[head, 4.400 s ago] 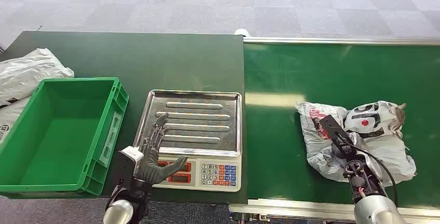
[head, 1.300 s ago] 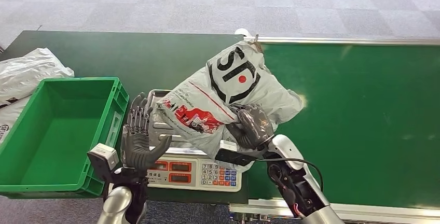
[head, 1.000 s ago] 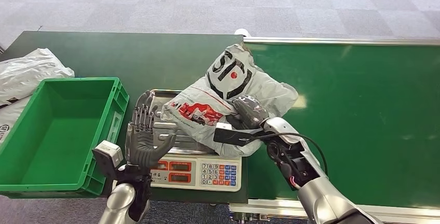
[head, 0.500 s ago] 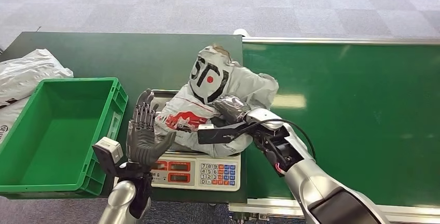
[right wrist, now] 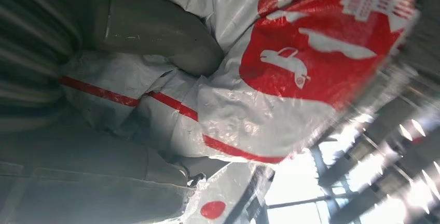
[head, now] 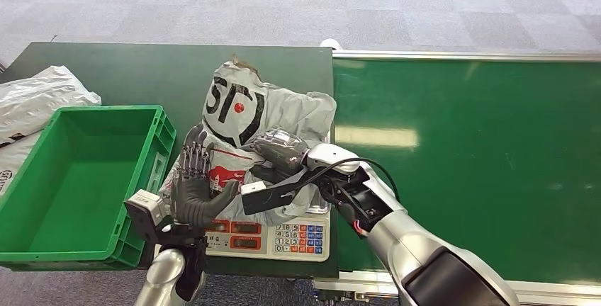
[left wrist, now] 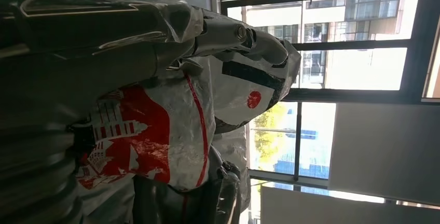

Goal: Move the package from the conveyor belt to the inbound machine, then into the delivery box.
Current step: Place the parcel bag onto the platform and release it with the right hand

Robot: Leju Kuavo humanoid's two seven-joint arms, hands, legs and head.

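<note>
My right hand (head: 283,151) gripping the package (head: 244,118) over the scale (head: 283,239), left hand (head: 193,189) open against it, green crate (head: 42,242) alongside, dark green table (head: 127,72), grey carpet (head: 283,8)

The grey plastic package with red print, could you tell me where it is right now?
In the head view the grey plastic package is over the steel-topped scale, gripped by the right hand, with the left hand against its left side, right of the green crate.

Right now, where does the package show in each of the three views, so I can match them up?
Head view: the package sits centre frame over the scale, held by the right hand.
Left wrist view: it is at the centre.
Right wrist view: it spans the frame.
Shared landmark: its red printed picture.
</note>
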